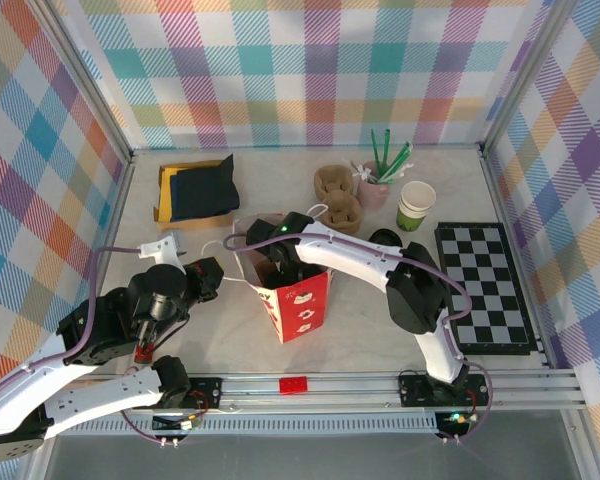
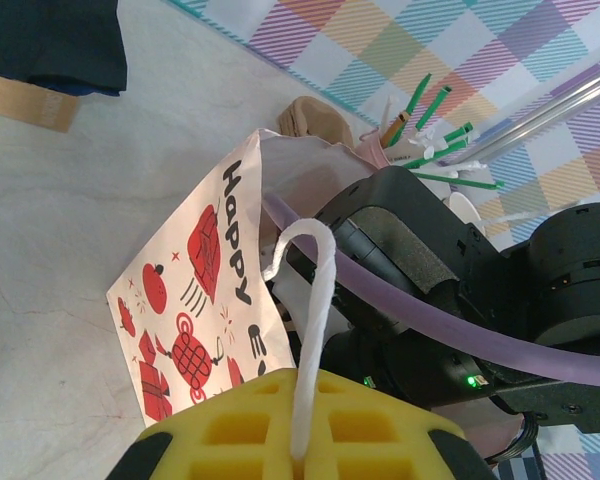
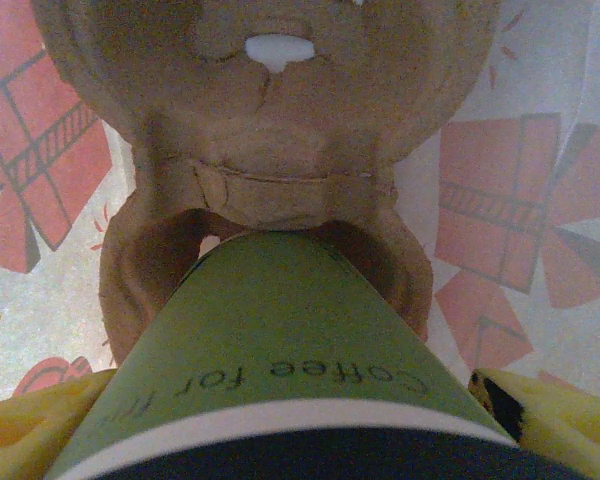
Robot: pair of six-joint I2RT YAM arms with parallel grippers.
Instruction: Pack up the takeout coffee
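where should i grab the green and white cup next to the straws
Probably around its side wall just below the rim, jaws closing across the round body. The green and white cup stands upright, so come in level from its right or near side: the pink straw cup crowds its left.

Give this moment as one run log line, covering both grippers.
left gripper: shut on bag handle | right gripper: shut on coffee cup | position: inside gift bag, base at carrier pocket
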